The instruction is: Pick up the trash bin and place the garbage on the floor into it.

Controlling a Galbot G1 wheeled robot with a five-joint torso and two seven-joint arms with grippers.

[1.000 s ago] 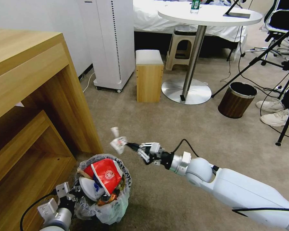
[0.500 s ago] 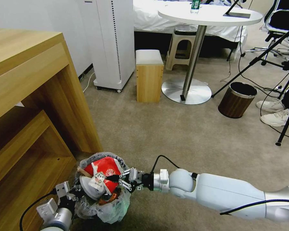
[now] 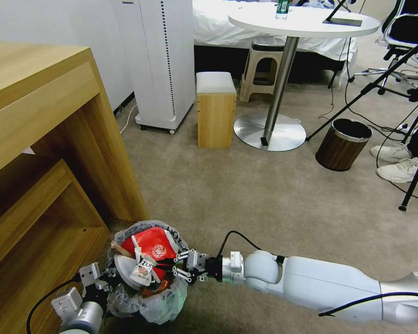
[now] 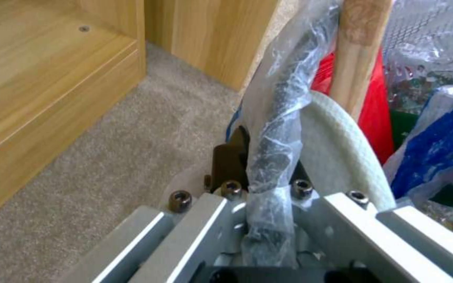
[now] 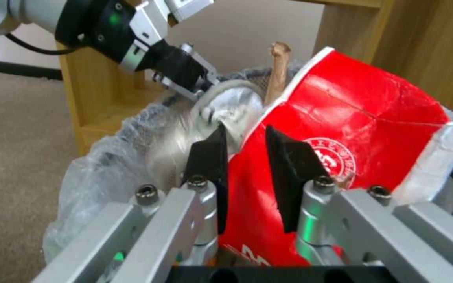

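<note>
so I count two bins: one bagged trash bin (image 3: 148, 297), one wood-grain bin (image 3: 341, 146). Two grippers, two stools, one round table (image 3: 306, 21).

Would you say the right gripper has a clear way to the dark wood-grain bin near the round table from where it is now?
Probably yes: bare carpet lies between the right gripper, open over the trash bin, and the wood-grain bin, though it looks far off.

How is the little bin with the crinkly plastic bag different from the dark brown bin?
The small round plastic-lined bin is heaped with litter; the dark brown wood-grain bin shows only darkness inside. The lined bin's rim is pinched by the left gripper; the brown bin stands with nothing touching it. The brown bin has a shiny metal rim, the lined one a crinkled bag edge. Both are round.
</note>
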